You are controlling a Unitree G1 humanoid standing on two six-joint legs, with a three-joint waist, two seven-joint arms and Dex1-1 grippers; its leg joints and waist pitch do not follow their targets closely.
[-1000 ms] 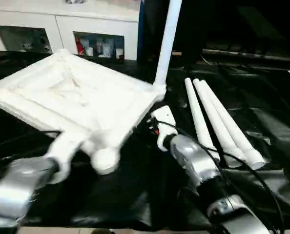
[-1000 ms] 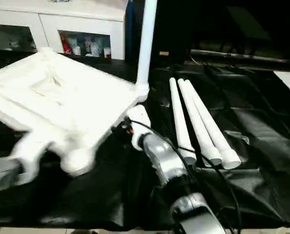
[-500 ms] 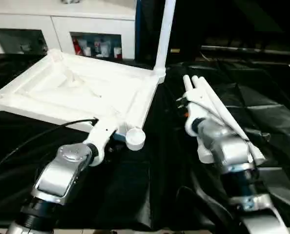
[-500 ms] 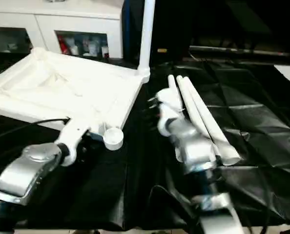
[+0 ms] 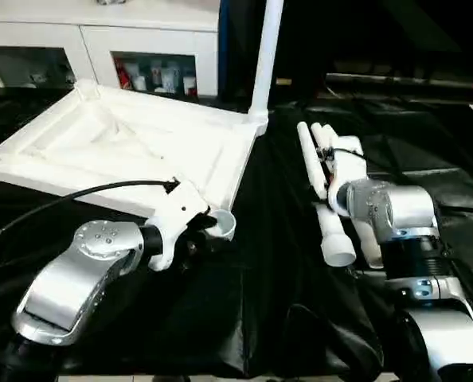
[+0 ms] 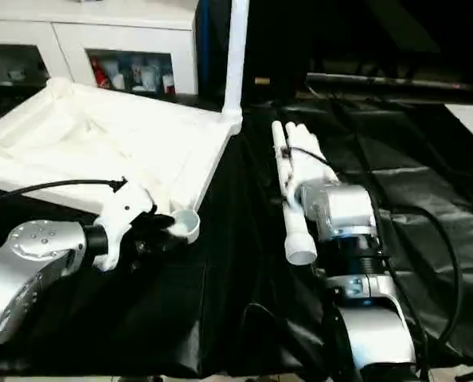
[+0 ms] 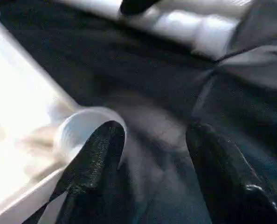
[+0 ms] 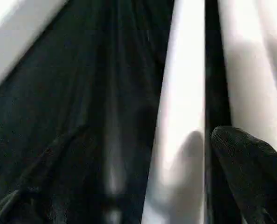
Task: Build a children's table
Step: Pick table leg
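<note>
Now: left forearm [image 5: 77, 278] angled in from the near left, wrist bent toward the tabletop's near corner. Left end effector [image 7: 150, 140] half open, nothing clamped; one black finger [image 7: 94, 154] right against the rim of the round corner socket [image 5: 222, 224], the other finger [image 7: 218, 172] out over the black sheet, apart from the socket

Right forearm [image 5: 404, 239] reaching straight ahead over the loose legs, wrist tipped down. Right end effector [image 5: 342, 155] spread wide, gripping nothing; one black fingertip [image 8: 250, 158] just beside a leg, contact not clear

White tabletop [image 5: 133, 143] upside down on the left half of the desk [image 5: 260, 302], ribbed underside facing up. One leg [image 5: 265, 56] upright in the far right corner socket. Loose legs [image 5: 320, 199] side by side on the black sheet to the right of the top, partly under the right wrist, open end of the nearest leg toward the robot

White cabinet [image 5: 101, 40] with glass doors behind the desk
</note>
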